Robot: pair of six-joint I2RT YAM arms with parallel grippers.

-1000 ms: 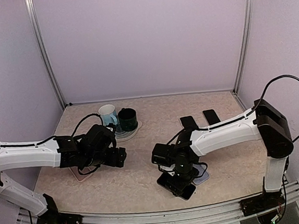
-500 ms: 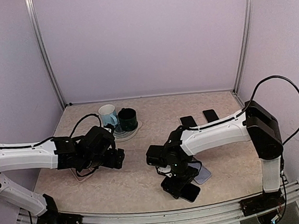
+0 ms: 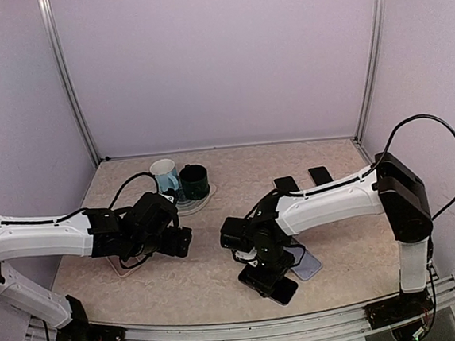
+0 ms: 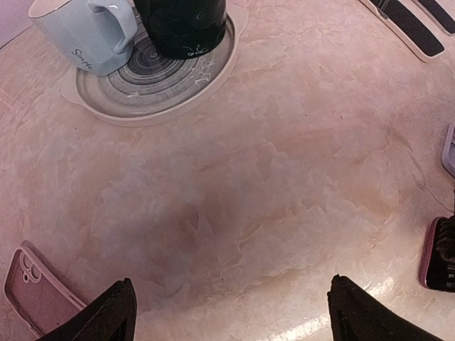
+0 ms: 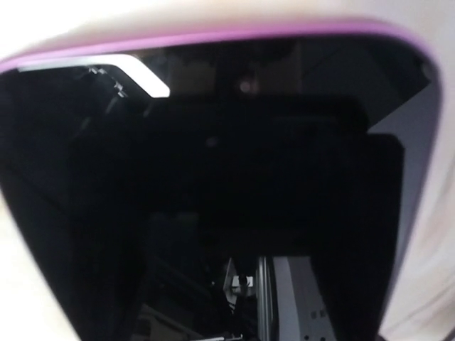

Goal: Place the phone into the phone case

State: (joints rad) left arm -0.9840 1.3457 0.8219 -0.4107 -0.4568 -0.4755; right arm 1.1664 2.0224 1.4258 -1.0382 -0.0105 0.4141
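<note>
The phone (image 3: 271, 284) lies flat near the table's front edge, black screen up with a pink-purple rim. It fills the right wrist view (image 5: 213, 177) and shows at the right edge of the left wrist view (image 4: 435, 253). My right gripper (image 3: 258, 257) is pressed down right over it; its fingers do not show against the dark screen. The pink phone case (image 3: 121, 265) lies open side up under my left arm, and at the bottom left of the left wrist view (image 4: 30, 290). My left gripper (image 3: 180, 242) hovers open and empty over bare table, right of the case.
A light blue mug (image 3: 164, 176) and a black mug (image 3: 194, 182) stand on a round coaster (image 4: 153, 78) at the back. Two black phones (image 3: 287, 186) (image 3: 320, 177) lie at the back right. A lavender case (image 3: 309, 264) lies beside the phone.
My right gripper has shifted left over the phone, and the phone has slid slightly with it. The left arm has barely moved.
</note>
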